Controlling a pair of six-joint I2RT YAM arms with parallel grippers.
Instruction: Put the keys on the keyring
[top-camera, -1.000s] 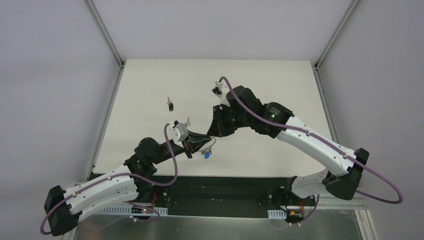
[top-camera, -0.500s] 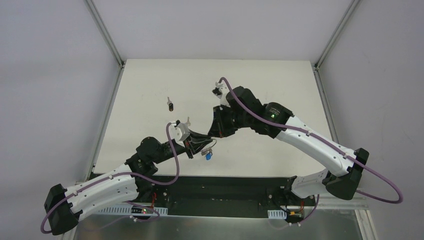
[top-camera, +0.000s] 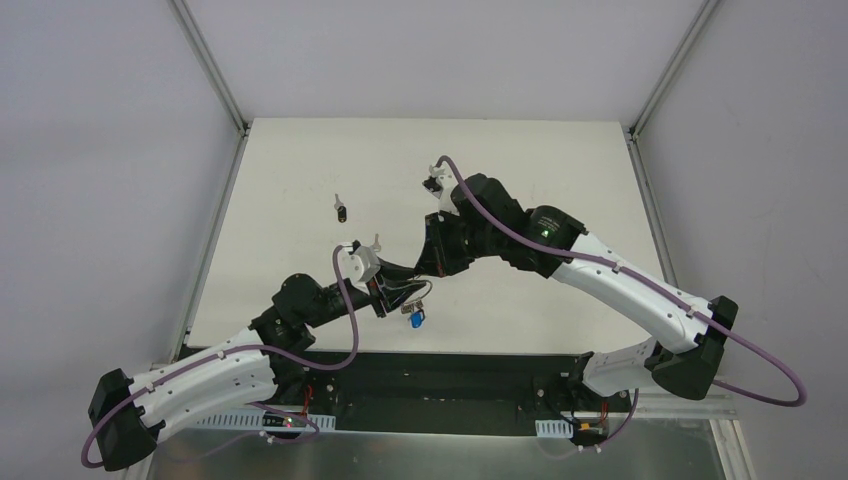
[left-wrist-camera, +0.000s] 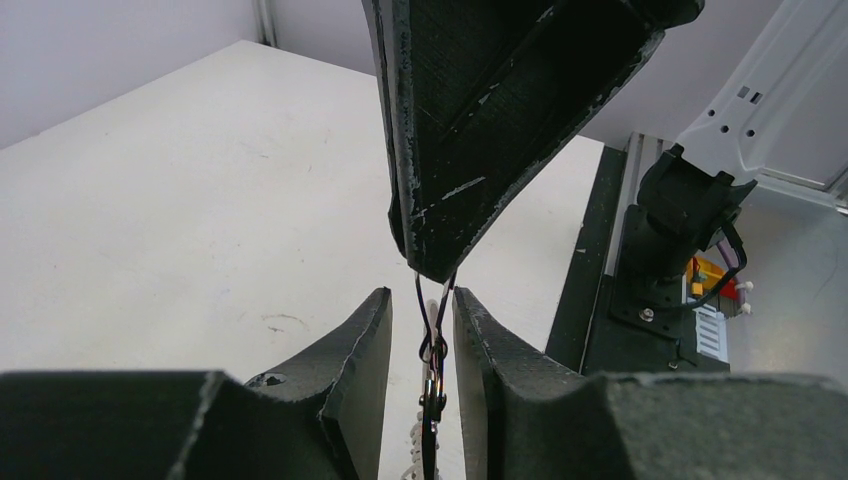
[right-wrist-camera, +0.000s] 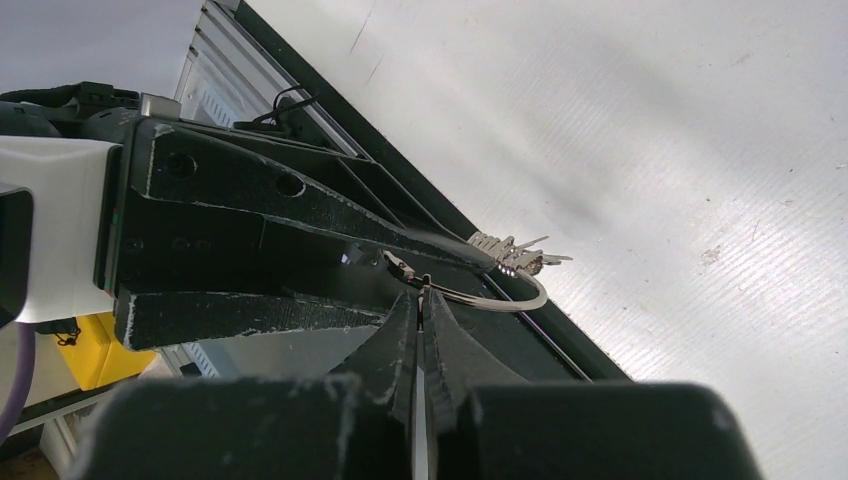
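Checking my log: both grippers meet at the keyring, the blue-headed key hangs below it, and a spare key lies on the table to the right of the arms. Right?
Not quite. The top view shows the spare key lying left of the arms, not right. The left gripper and right gripper do meet at the keyring, blue-headed key hanging below.

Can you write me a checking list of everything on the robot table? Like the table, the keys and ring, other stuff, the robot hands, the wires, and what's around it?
Surface: white table, faint scuffs, dark strip along the near edge.
Job's things: keyring held in the air between both grippers, silver keys bunched on it; blue-headed key hanging below the grippers.
Clutter: black-headed spare key lying alone on the table left of the arms.
Grippers: left gripper partly open around the ring; right gripper pinched shut at the ring from the other side.
Cables: purple cable looped along each arm, none on the keys.
Surroundings: grey walls, metal frame posts.
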